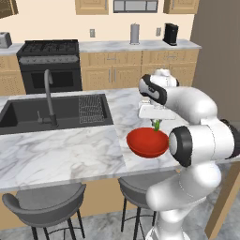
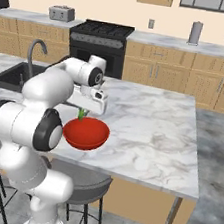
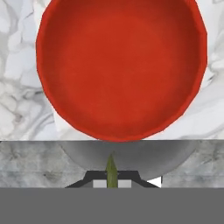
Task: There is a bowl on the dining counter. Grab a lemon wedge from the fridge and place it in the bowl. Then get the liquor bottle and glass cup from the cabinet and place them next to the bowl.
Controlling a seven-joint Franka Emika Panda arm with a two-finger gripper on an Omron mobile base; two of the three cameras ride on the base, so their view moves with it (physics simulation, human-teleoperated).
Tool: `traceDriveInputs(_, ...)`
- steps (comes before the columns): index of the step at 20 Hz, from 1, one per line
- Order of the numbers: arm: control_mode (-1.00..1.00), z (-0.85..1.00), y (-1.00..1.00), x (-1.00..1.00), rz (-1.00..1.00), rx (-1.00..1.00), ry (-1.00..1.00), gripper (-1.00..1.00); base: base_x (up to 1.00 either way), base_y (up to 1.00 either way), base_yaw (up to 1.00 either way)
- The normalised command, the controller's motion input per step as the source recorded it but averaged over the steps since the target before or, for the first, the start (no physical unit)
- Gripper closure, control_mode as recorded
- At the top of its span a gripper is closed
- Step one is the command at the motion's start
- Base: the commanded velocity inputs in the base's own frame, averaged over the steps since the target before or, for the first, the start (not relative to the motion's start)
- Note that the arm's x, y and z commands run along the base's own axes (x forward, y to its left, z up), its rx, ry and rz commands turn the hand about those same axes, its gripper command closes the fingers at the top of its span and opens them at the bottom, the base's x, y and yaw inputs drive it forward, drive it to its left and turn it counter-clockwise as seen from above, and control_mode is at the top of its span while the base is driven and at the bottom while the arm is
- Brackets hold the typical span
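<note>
The shallow red bowl (image 1: pixel 147 143) (image 2: pixel 86 133) (image 3: pixel 120 70) stands on the marbled dining counter (image 1: pixel 61 154) (image 2: pixel 151 134) (image 3: pixel 17 87), close to its front edge. My gripper (image 1: pixel 156 123) (image 2: pixel 82 112) (image 3: pixel 111 179) hangs just above the bowl's rim, pointing down. It is shut on the lemon wedge (image 1: pixel 156 125) (image 2: pixel 82 114) (image 3: pixel 111 169), a thin yellow-green sliver sticking out from between the fingertips. In the hand view the bowl's inside lies open and bare ahead of the wedge.
A black sink (image 1: pixel 51 112) with a grey tap (image 1: pixel 48 93) is set in the counter left of the bowl. Grey stools (image 1: pixel 47 201) (image 2: pixel 79 182) stand below the front edge. A stove (image 1: pixel 49 61) and tan cabinets (image 1: pixel 91 5) line the back wall.
</note>
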Motion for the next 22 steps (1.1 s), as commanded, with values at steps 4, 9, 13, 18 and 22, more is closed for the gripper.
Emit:
traceDriveInputs(4,-1.0,-0.48,0.0,0.5,0.0,-0.07,0.11,1.0,0.0,0.0,0.0)
traceDriveInputs(9,-1.0,-0.49,0.0,0.46,0.0,-0.07,0.11,1.0,0.0,0.0,0.0)
traceDriveInputs(13,-1.0,-0.33,0.0,0.32,0.0,0.0,0.07,1.0,0.0,0.0,0.0)
traceDriveInputs(18,-1.0,-0.33,0.0,0.24,0.0,0.0,0.06,1.0,0.0,0.0,0.0)
traceDriveInputs(22,-1.0,-0.36,0.0,0.25,0.0,0.0,0.07,1.0,0.0,0.0,0.0)
